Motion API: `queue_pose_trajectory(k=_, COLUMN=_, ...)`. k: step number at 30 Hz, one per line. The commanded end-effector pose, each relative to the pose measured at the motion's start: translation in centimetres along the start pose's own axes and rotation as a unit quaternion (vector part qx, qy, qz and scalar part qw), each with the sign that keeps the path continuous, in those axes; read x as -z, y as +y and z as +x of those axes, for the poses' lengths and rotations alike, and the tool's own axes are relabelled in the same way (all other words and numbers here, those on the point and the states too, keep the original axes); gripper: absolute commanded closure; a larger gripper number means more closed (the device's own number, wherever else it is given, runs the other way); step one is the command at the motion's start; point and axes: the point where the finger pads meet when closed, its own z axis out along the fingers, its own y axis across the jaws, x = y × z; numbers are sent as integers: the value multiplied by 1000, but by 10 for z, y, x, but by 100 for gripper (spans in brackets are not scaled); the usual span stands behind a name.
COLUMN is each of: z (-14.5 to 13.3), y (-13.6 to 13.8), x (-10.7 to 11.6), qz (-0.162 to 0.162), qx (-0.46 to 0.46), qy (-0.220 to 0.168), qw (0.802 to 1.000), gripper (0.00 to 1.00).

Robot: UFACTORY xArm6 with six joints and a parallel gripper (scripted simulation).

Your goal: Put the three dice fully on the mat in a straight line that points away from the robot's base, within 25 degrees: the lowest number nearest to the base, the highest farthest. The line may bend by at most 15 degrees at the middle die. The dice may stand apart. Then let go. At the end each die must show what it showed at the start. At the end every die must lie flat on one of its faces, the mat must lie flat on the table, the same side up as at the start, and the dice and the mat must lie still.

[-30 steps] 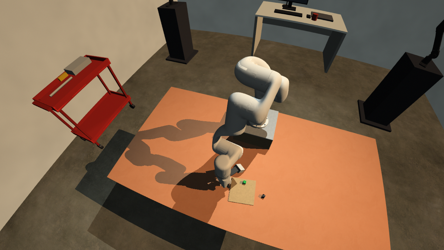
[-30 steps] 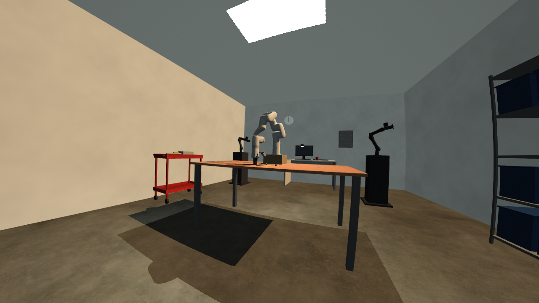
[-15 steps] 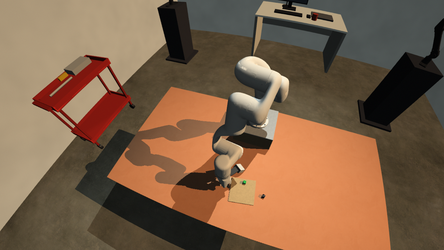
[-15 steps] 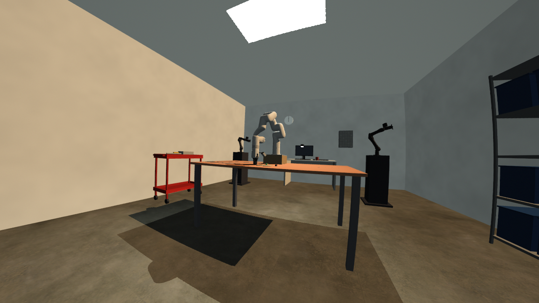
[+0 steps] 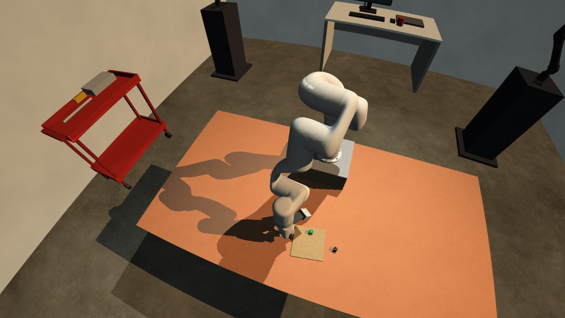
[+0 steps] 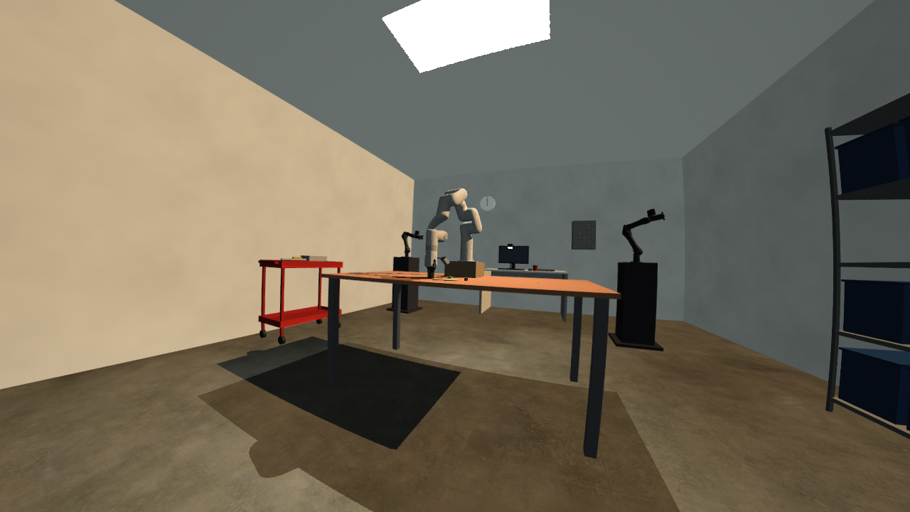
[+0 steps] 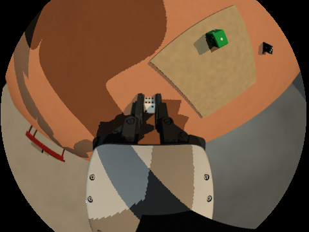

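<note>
Wrist view, tool (image 5: 291,237) (image 6: 431,274) (image 7: 149,101) seemingly gripping white die (image 7: 149,104), mat (image 5: 307,245) (image 7: 212,74) beside, green die (image 5: 310,231) (image 7: 220,38) aboard.
</note>
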Motion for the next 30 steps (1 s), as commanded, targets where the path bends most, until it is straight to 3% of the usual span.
queue_pose_trajectory(k=1, z=-1, y=1, x=3, qz=-1, qx=0, qy=-2, qw=1000, gripper=89)
queue_pose_trajectory(k=7, z=-1, y=1, x=16, qz=-1, qx=0, qy=-2, qw=1000, gripper=89)
queue_pose_trajectory(k=19, z=-1, y=1, x=94, qz=-1, qx=0, qy=-2, qw=1000, gripper=89)
queue_pose_trajectory(k=30, z=-1, y=1, x=101, qz=-1, qx=0, qy=-2, qw=1000, gripper=89)
